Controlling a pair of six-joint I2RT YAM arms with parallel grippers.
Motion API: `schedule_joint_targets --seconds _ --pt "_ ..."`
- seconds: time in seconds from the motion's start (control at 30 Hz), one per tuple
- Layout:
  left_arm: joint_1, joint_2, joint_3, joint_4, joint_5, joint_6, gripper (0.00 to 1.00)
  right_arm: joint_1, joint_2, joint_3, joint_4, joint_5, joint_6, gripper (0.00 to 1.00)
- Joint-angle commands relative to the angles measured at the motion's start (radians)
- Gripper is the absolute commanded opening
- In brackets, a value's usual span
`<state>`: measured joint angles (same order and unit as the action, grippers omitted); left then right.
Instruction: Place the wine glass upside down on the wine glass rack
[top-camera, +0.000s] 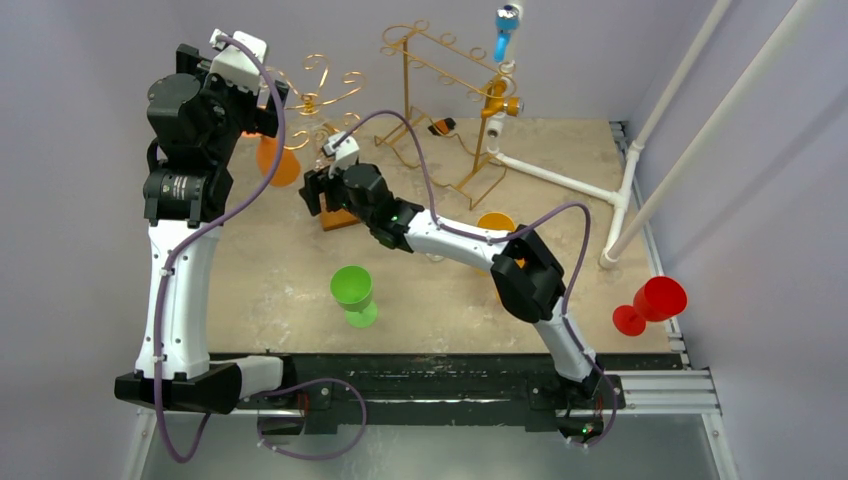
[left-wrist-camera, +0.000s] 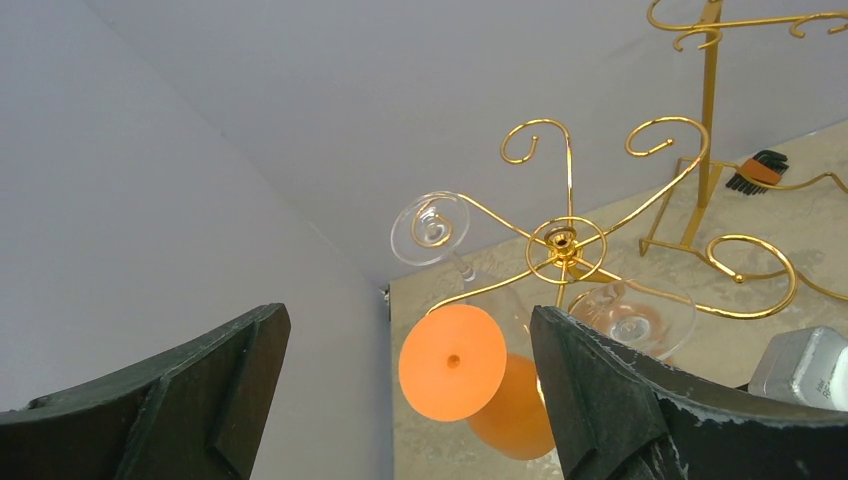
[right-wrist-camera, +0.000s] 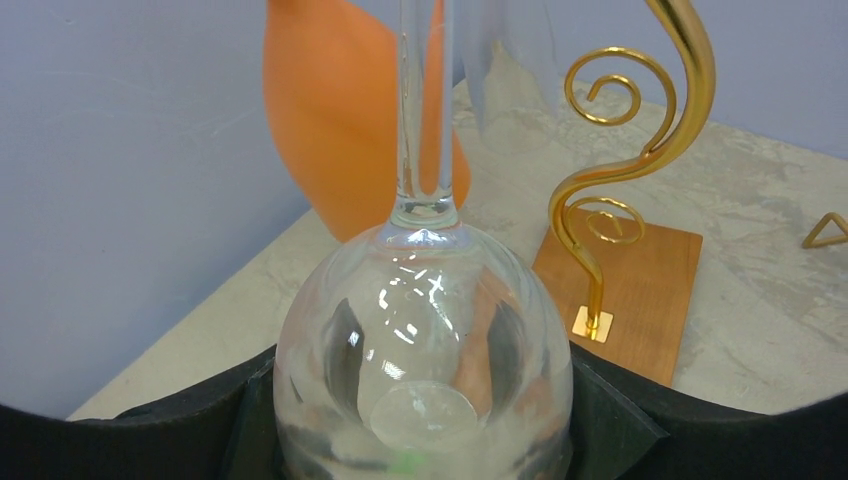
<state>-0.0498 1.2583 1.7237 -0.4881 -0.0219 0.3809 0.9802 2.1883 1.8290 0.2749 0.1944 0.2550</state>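
A clear wine glass (right-wrist-camera: 422, 330) hangs upside down, stem (right-wrist-camera: 424, 120) pointing up, and my right gripper (right-wrist-camera: 422, 405) is shut on its bowl beside the gold wine glass rack (right-wrist-camera: 600, 220). Its foot (left-wrist-camera: 632, 318) shows at one of the rack's curled arms; whether it rests on the arm I cannot tell. An orange glass (left-wrist-camera: 452, 360) and another clear glass (left-wrist-camera: 430, 228) hang upside down from the rack (left-wrist-camera: 563, 240). My left gripper (left-wrist-camera: 408, 320) is open and empty, raised above the orange glass's foot. In the top view the right gripper (top-camera: 318, 188) is at the rack's wooden base (top-camera: 338, 215).
A green glass (top-camera: 353, 295) stands on the table (top-camera: 260, 270) near the middle. A red glass (top-camera: 650, 303) stands at the right edge. An orange glass (top-camera: 495, 222) sits behind the right arm. A taller gold rack (top-camera: 440, 100) and white pipes (top-camera: 640, 170) stand at the back right.
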Motion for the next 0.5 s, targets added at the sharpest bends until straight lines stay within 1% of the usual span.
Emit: schedule_joint_targets --seconds 0.0,0.13,0.47 --pt "0.005 -0.024 0.005 0.012 0.010 0.005 0.99 0.009 -0.008 0.083 0.052 0.036 -0.046 0.00" --pt "0.005 -0.028 0.002 0.009 0.011 0.007 0.99 0.009 0.008 0.113 0.032 0.024 -0.058 0.00" --pt "0.005 -0.030 0.000 0.011 0.016 0.006 0.99 0.009 0.080 0.237 -0.078 -0.043 -0.067 0.00"
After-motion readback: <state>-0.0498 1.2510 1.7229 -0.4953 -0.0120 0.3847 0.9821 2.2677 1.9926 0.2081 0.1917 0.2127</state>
